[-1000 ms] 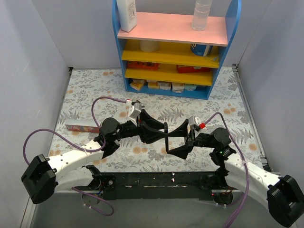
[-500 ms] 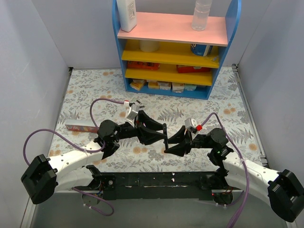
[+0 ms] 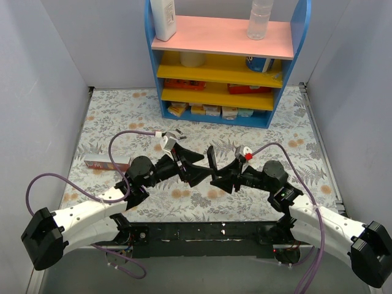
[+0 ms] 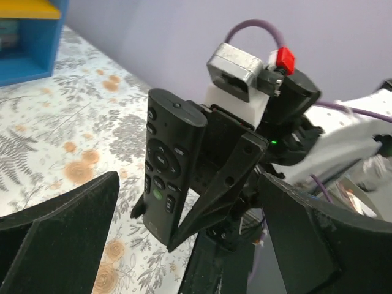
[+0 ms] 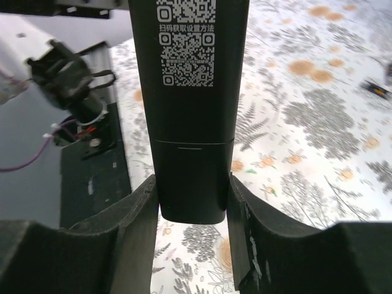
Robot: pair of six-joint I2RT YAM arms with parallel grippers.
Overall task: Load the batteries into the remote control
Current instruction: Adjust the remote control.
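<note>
"Top external view first," says Ana. "At the centre of the frame, above the floral table (image 3: 294, 141), the remote control (image 3: 212, 158) stands upright, off the cloth. Its lower end is pinched in the right gripper (image 3: 218, 179)."

"And the left gripper (image 3: 204, 170)?" asks Ben.

"Its jaws are spread wide, one on either side of the remote, touching nothing. The left wrist view shows it well. The left fingers (image 4: 61, 239) sit at the bottom corners, and the remote's button face is in the middle between them, its top leaning a little to the right."

"What does the right wrist view give?"

"The remote's back (a QR code and a line of print near the top of the frame), running down the centre. The right fingers (image 5: 131, 233) press its two long edges near the bottom end, just below a thin seam across the body."

"And the batteries?"

"They lie on the cloth, behind the left gripper in the top view. At the left of the top view a long reddish box (image 3: 104, 164) lies flat on the cloth, well apart from both grippers. A blue shelf unit (image 3: 214, 120) stands at the top."
</note>
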